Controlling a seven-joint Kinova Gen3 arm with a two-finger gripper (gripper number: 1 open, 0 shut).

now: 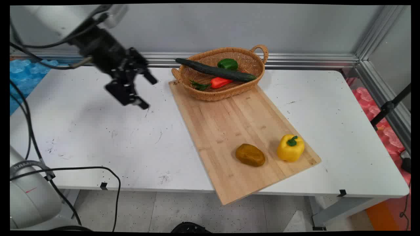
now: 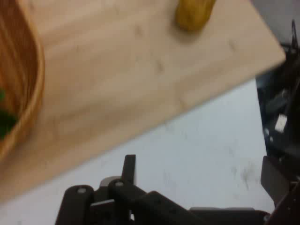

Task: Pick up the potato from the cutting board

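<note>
Black two-finger gripper [image 1: 147, 92] seen upper left, fingers spread, nothing held | raised over white table [image 1: 98, 137] | woven wicker basket [image 1: 244, 86] nearest, on light wooden cutting board [image 1: 226, 131].

The gripper [image 1: 147, 92] hangs above the table [image 1: 98, 131], left of the cutting board [image 1: 229, 124], its fingers spread apart and holding nothing. A wicker basket [image 1: 226, 93] sits on the board's far end, holding a cucumber [image 1: 215, 70] laid across its rim, a green pepper [image 1: 227, 64] and a red pepper [image 1: 220, 82]. On the board's near end lie a potato [image 1: 250, 154] and, just beside it, a yellow pepper [image 1: 290, 148].
</note>
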